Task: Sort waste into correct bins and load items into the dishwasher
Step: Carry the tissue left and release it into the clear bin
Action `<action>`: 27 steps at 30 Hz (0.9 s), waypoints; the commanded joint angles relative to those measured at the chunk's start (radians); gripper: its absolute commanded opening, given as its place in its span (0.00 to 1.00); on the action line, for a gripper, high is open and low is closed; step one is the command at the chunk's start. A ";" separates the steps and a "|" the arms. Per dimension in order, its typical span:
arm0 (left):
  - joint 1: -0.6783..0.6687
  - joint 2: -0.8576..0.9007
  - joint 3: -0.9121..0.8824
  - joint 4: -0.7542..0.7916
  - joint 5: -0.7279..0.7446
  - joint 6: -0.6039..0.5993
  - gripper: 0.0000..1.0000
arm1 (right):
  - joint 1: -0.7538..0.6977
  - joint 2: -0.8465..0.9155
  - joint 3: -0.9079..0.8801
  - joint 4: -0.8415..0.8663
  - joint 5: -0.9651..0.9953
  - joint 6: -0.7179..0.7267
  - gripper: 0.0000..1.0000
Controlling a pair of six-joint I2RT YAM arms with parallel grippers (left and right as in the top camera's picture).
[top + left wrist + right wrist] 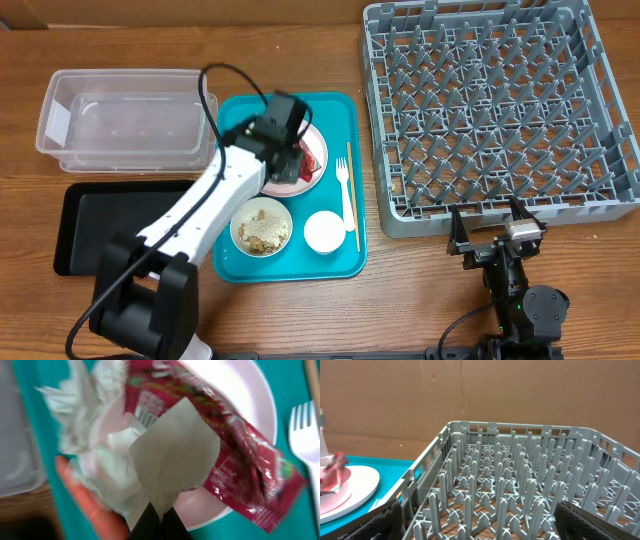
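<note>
Your left gripper [160,519] has its dark fingertips pressed together on the narrow tip of a pale grey flap [175,455]. The flap is a flat, kite-shaped sheet that fans out away from the fingers. Whether it is part of the wrapper or a separate scrap, you cannot tell from here.

The red wrapper [235,455] lies on the pink plate [245,395]. In the left wrist view its long axis runs diagonally from upper left to lower right, and the lower end hangs past the plate's rim toward the white fork [306,435]. It is glossy and crinkled, with a small printed white patch near the flap.

That view also shows what the overhead hides under the arm: crumpled white napkins [85,415] bunched at the plate's left side, and an orange carrot [92,512] (blurred) by the rim.

From overhead you see only a sliver of red beside the gripper. You also get the layout: the plate sits on the teal tray [340,262], with the clear tub [70,120] and the black tray [85,225] to its left and the grey rack [500,110] to its right.

Your right gripper [492,234] sits in front of the rack with its fingers spread wide and nothing between them.
</note>
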 commanded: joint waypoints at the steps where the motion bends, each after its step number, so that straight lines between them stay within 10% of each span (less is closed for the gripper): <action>1: 0.004 -0.060 0.142 -0.065 -0.039 -0.003 0.04 | -0.006 -0.011 -0.011 0.005 -0.005 0.007 1.00; 17: 0.029 -0.110 0.416 -0.368 -0.272 -0.133 0.04 | -0.006 -0.011 -0.011 0.005 -0.005 0.007 1.00; 27: 0.320 -0.117 0.416 -0.424 -0.225 -0.240 0.04 | -0.006 -0.011 -0.011 0.005 -0.005 0.007 1.00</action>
